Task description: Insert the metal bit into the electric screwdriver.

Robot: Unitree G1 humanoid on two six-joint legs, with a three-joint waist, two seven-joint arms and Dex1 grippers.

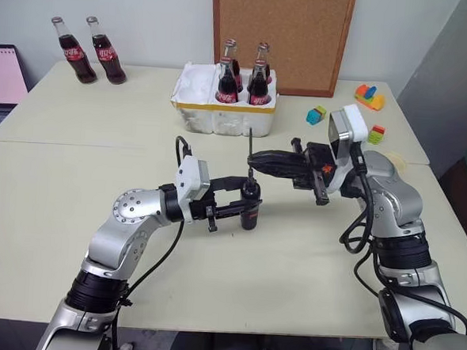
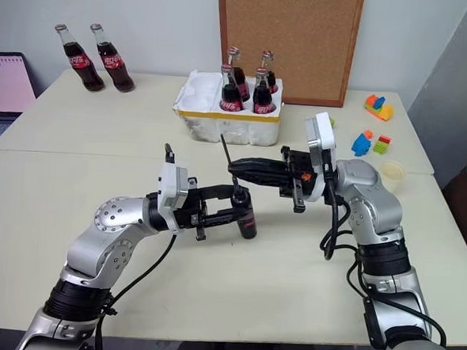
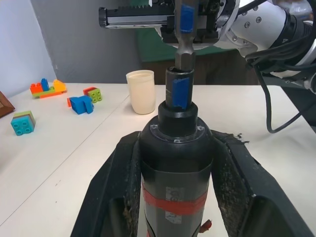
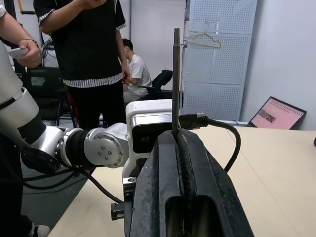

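**Bit meets the screwdriver nose above the middle of the table**

The left gripper (image 1: 230,209) is clamped on the electric screwdriver (image 1: 249,210), which stands upright, its base held well above the table (image 1: 49,211). The right gripper (image 1: 260,162) reaches in from the right, its fingers pressed together on the metal bit (image 1: 250,154). The bit stands upright above the screwdriver, and its lower end is at the mouth of the nose. In the left wrist view the bit's shank (image 3: 185,47) appears to enter the nose opening; how deep it sits I cannot tell.

Around both grippers the table top is bare on the near side and to the left, so there is open room there. Behind them, near the bit's upper end, stands a white foam box (image 1: 221,111) with four cola bottles (image 1: 227,83). Two more cola bottles (image 1: 89,49) stand side by side at the far left edge, beside a laptop (image 1: 3,78) that is cut off by the frame. Toy blocks (image 1: 369,96) and a cream paper cup (image 3: 141,92) lie to the far right. A cork board (image 1: 282,35) leans at the wall.

In the right wrist view, people (image 4: 89,54) are beyond the table; their faces are cut off or small.
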